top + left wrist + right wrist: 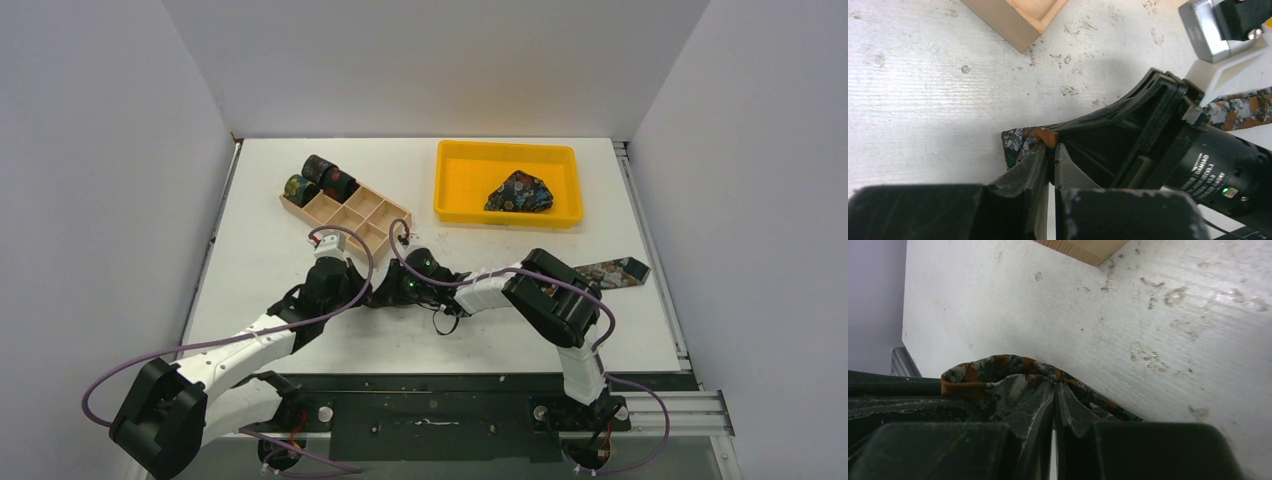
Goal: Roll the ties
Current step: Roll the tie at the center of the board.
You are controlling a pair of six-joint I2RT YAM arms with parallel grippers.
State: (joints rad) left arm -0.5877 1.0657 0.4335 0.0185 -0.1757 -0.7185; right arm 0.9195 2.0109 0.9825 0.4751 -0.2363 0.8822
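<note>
**1. Left claw** (1050, 147). The fingers are drawn in to a thin slit and pinch the narrow end of the brown-rust tie (1020, 142). A short, speckled stub of fabric pokes out just past the tips and lies flat on the table (260, 260).

**2. Right claw** (1054, 385). The fingers are closed tight on the same tie, with no gap showing at the tips. A small loop of fabric bulges up just beyond the tips. It meets the left claw tip to tip; whether the two touch cannot be told.

**3. Brown-rust tie, remainder.** The long axis runs crosswise on the table. From the two claws it passes to the right, hidden beneath the right arm. It comes out well to the right of the claws as a flat, wide blade with its pointed tip aimed at the table's right edge.

**4. Wooden box** (360, 215). It lies just beyond the claws and is set at a slant. One corner shows in both wrist views.

**5. Rolled ties** (320, 175). Three small dark cylinders stand together at the far-left end of the wooden box.

**6. Yellow tray** (450, 180). It sits beyond the claws and to their right, well apart.

**7. Blue floral tie** (520, 192). It is a crumpled heap inside the yellow tray, with no clear long axis.
</note>
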